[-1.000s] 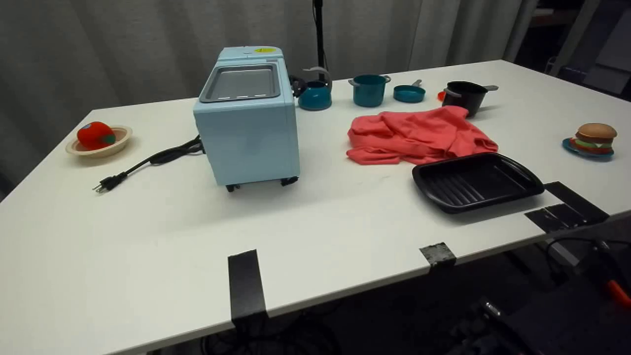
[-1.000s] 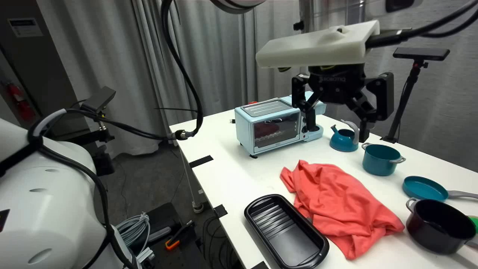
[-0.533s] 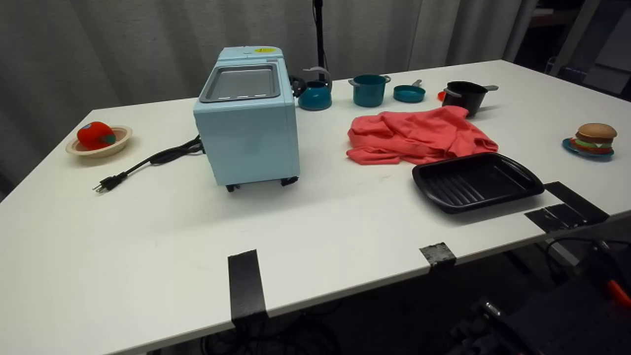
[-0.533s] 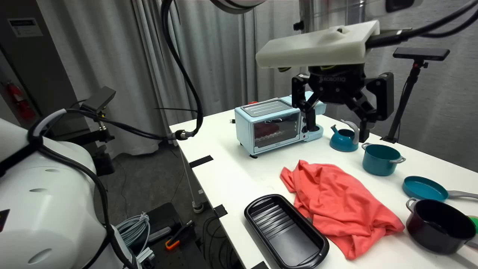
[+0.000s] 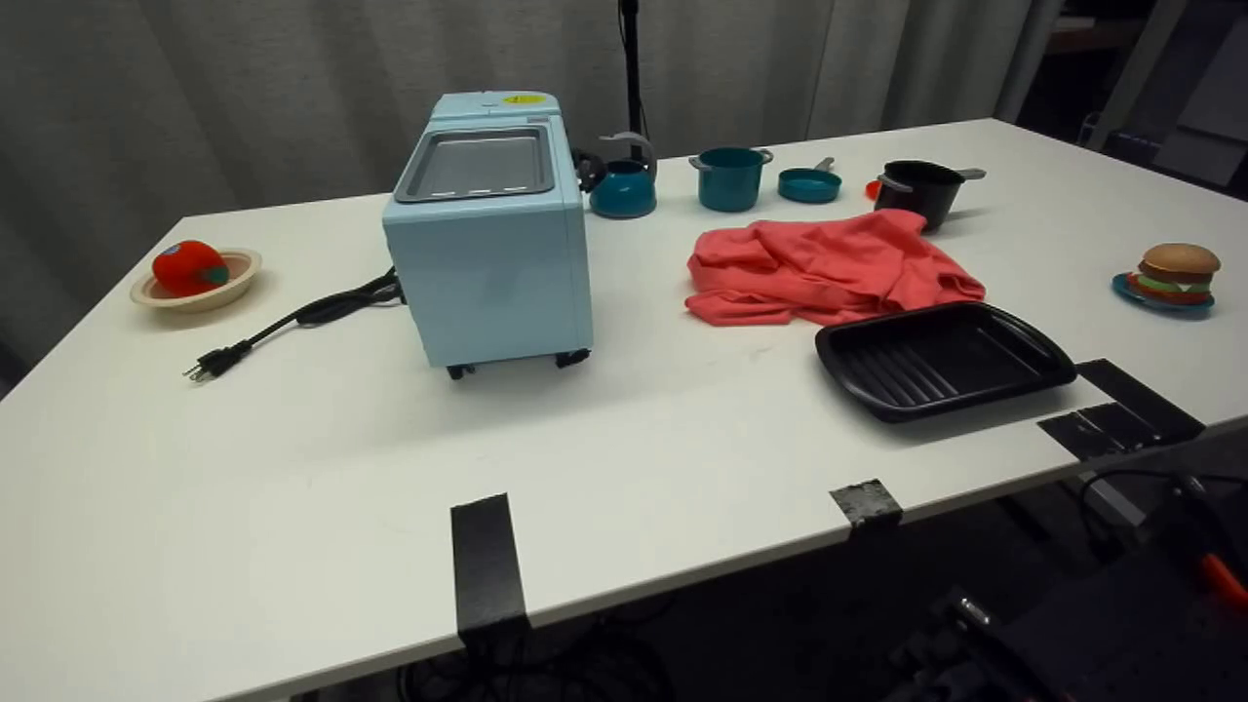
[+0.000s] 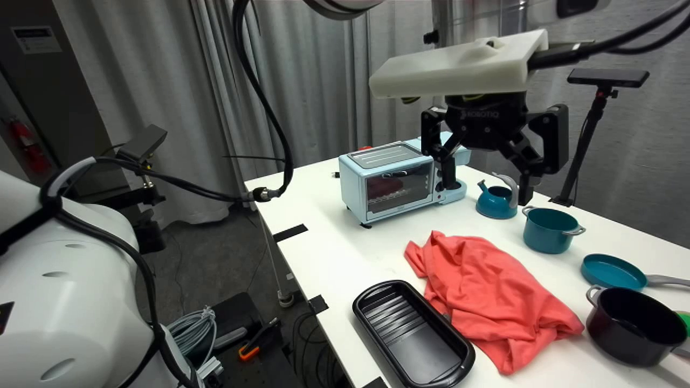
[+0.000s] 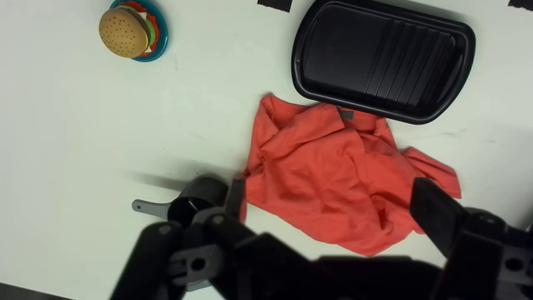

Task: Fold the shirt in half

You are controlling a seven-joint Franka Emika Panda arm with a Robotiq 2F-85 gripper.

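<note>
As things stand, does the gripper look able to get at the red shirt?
Probably yes: the gripper hangs open above the red shirt, with nothing seen between. The black tray crowds one edge and the black pot a corner; the rest looks uncovered.

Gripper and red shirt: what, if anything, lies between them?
Only air, as far as shows: in an exterior view the gripper hangs above the shirt; the wrist view shows nothing over it between the parted fingers.

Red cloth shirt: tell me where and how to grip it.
From above, I'd pinch the red shirt by its narrow flap on the side facing the pale-blue toaster oven; it juts outward, while the black rectangular tray crowds another edge.
</note>
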